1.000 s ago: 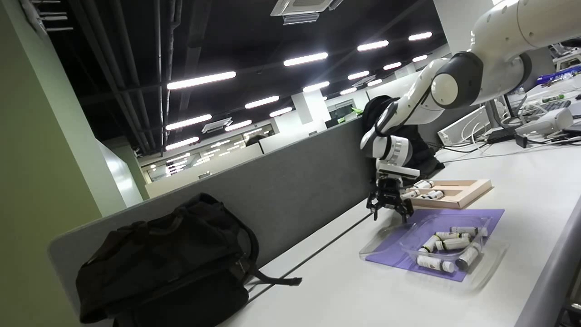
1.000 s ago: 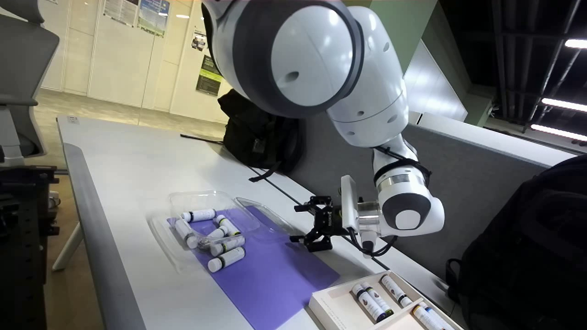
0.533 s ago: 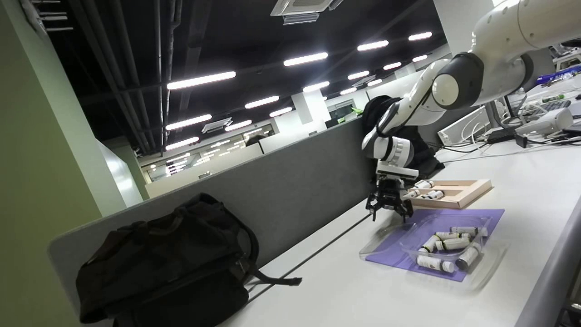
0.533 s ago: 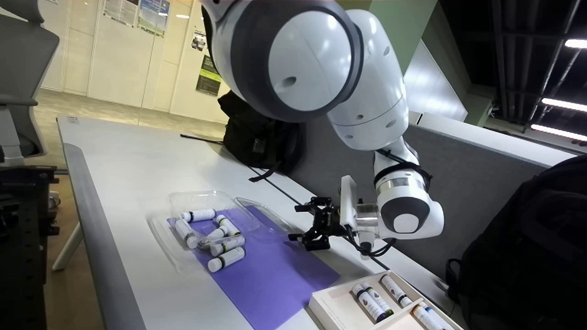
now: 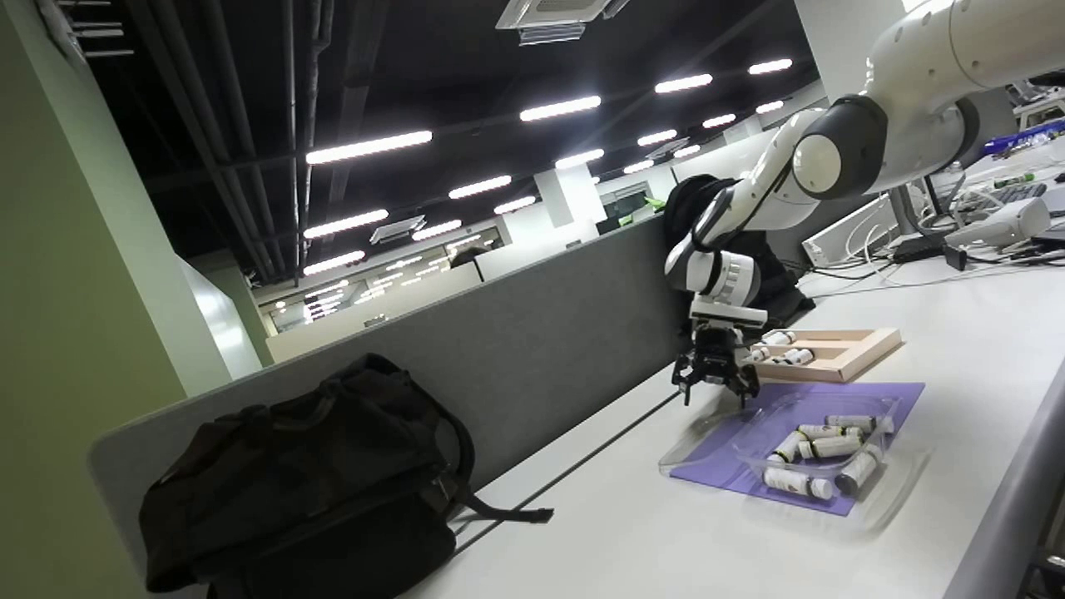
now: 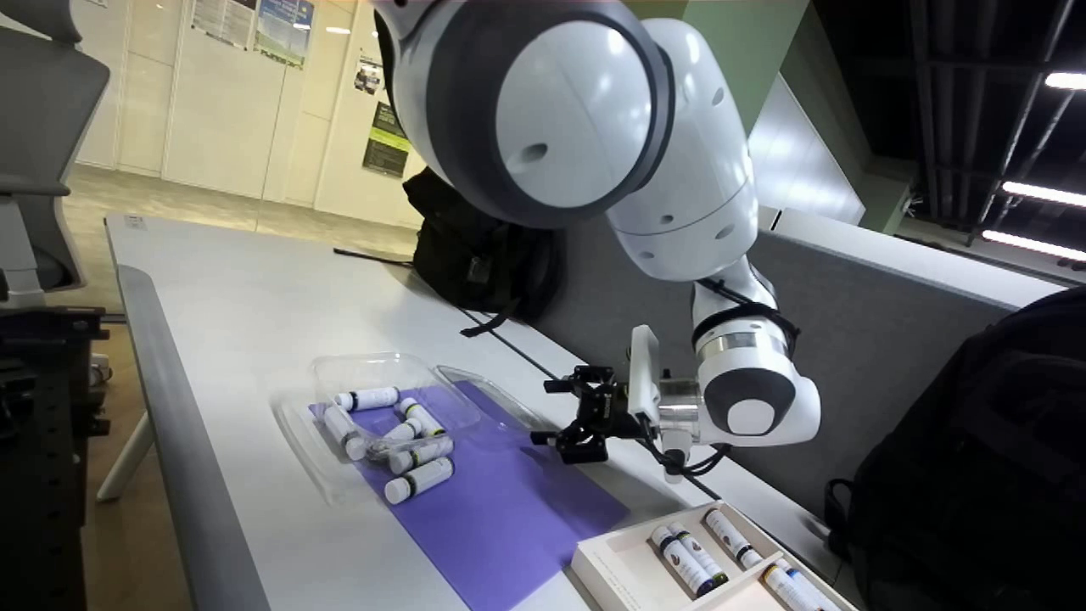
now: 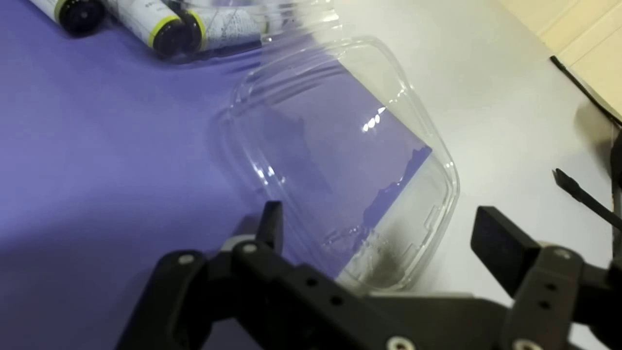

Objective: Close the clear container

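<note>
On the white tabletop (image 5: 582, 532), the clear container (image 6: 386, 369) lay unfolded partly over the purple mat (image 6: 509, 518), its lid (image 7: 335, 160) near the gripper (image 6: 547, 412), whose jaws stood apart holding nothing, probably there to fold that lid over.

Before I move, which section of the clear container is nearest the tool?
The lid-like section closest to the gray partition; the bottle-holding section lies farther from the tool.

Clear container (image 7: 340, 141) cut off by wrist view's top edge; bottle labels (image 7: 232, 30) illegible
</note>
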Robot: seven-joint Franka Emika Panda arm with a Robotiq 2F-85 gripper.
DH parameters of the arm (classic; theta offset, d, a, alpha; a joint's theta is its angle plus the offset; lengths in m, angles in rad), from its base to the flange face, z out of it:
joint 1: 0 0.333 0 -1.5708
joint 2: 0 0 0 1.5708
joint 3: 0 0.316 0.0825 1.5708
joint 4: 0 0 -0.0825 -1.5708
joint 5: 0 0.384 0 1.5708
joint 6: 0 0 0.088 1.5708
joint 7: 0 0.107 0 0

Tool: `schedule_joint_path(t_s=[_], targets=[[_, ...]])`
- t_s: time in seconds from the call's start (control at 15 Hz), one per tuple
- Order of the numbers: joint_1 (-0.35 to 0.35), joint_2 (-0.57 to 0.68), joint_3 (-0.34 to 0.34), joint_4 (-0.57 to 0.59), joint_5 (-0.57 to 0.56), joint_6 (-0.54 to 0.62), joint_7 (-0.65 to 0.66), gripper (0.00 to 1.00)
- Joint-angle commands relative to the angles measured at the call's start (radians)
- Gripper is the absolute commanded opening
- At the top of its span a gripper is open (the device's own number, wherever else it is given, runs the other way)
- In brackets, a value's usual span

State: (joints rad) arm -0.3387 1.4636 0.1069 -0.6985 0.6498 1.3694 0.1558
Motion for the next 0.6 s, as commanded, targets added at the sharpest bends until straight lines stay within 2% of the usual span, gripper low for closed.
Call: schedule_joint_path(t_s=[0.0, 0.27, 0.53], targets=[[-0.004, 0.000, 0.015, 0.006, -0.028, -0.083, -0.035, 1.00], [0.002, 0.000, 0.015, 0.008, -0.056, -0.175, -0.127, 1.00], [0.008, 0.000, 0.012, 0.013, -0.083, -0.190, -0.186, 1.00]])
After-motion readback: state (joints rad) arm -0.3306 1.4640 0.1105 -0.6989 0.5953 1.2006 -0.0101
